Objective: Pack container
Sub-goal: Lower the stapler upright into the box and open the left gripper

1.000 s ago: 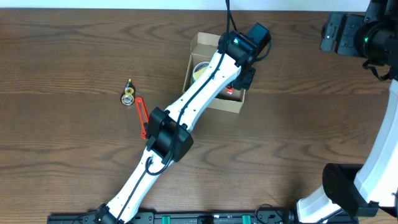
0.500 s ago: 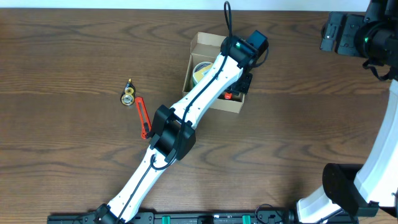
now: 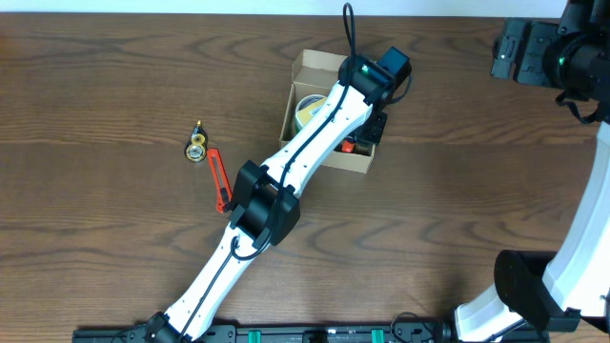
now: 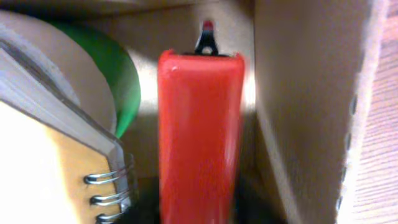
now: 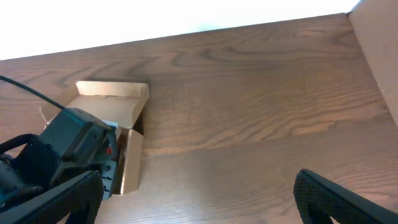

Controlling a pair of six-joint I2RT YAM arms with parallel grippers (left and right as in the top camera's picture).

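Observation:
The tan cardboard container [image 3: 303, 67] stands open at the table's back middle; it also shows in the right wrist view [image 5: 112, 91]. My left gripper [image 3: 367, 133] reaches down into its right side. In the left wrist view a red cutter [image 4: 199, 137] stands upright between the dark jaws [image 4: 199, 214], close to the box's right wall [image 4: 298, 112]. A green tape roll [image 4: 124, 81] and a spiral-bound brown notebook [image 4: 56, 143] lie to its left. The notebook on the tape roll [image 3: 307, 108] shows in the box from overhead. My right gripper [image 5: 199, 202] is wide open and empty, high at the far right [image 3: 534, 52].
A second red cutter [image 3: 220, 179] and a small yellow-and-black object [image 3: 196, 145] lie on the wooden table left of the box. My left arm [image 3: 286, 176] stretches diagonally from the front edge to the box. The box's lid flap [image 5: 127, 163] hangs outward.
My left wrist lowered slightly into the box a second ago and has held still since. The right arm has not moved.

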